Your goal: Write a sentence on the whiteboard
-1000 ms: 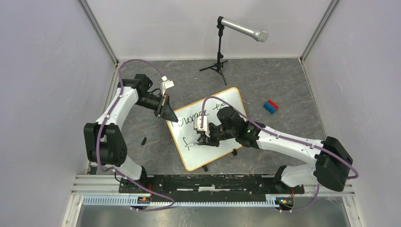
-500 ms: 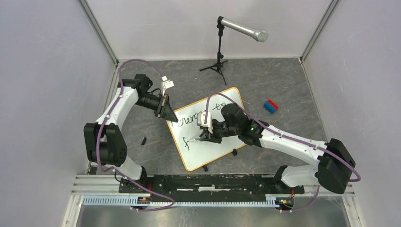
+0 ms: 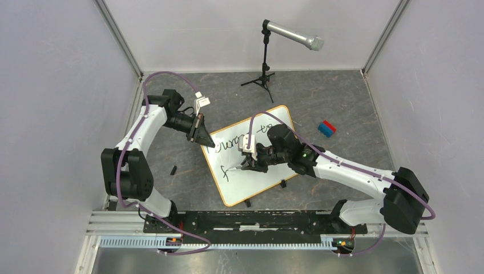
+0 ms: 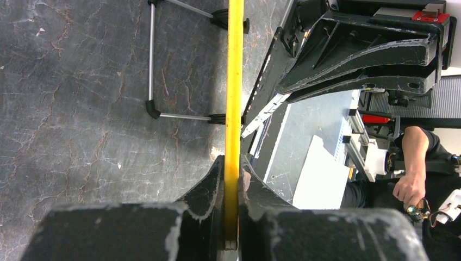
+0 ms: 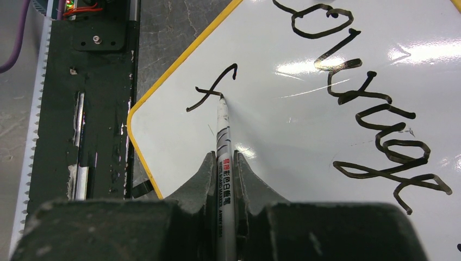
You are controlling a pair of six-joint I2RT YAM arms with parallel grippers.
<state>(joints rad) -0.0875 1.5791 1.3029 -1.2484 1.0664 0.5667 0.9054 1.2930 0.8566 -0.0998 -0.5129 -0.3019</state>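
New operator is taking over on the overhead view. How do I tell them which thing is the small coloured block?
Find the whiteboard lying askew in the middle of the dark table. Off its far right corner, toward the right wall, sits a small block. It is the only brightly coloured thing there: blue with a red end.

the hand point(image 5: 223, 179) grips a marker point(image 5: 223, 136) touching the whiteboard point(image 5: 304, 125).
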